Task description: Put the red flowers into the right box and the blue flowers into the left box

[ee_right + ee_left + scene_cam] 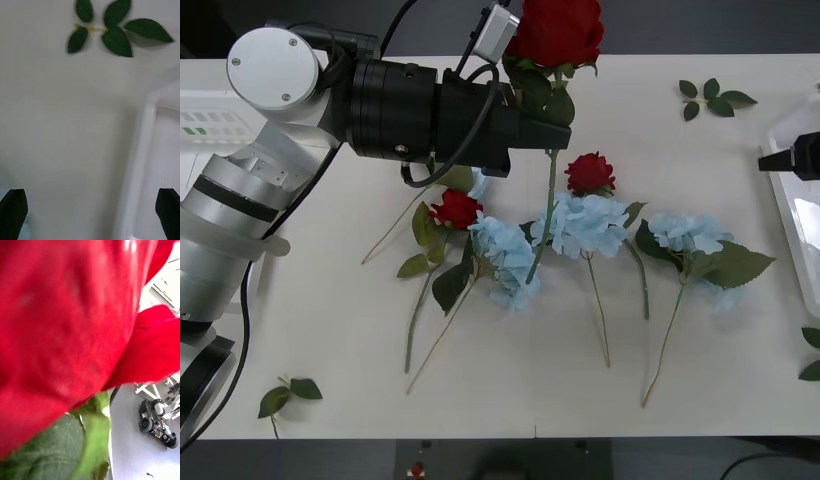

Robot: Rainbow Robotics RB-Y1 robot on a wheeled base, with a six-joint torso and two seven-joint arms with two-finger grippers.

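Left gripper [548,105] up off the table [330,330], clenched on a red rose [555,30] just under its head, stem [545,215] dangling down over the middle blue cluster [585,222]. Big black arm reaching in from the left side of that rose. In the left wrist view, red petals [67,333] pressed right up to the lens, with a green leaf [90,427] beneath them.

Still lying on the table: two more red roses, one [456,209] just left of the hanging stem, the other [590,172] just right of it, touching the top of the middle blue cluster. Three blue flowers in a loose row: one [505,258] left of the stem and overlapping the left rose's leaves, the middle one right under the stem, a third [690,235] well to the right with large green leaves. Stems all pointing toward the near edge.

Right gripper [788,157] moving far right of the held rose, up by the rim of the right box [795,215]. Black fingers [13,212] spread wide in the right wrist view, released, nothing between them; white box rim [140,157] below and a loose leaf sprig [112,32] on the table beyond.

More loose leaf sprigs: one [713,98] far right of the held rose near the back edge, one [285,395] at the near left corner
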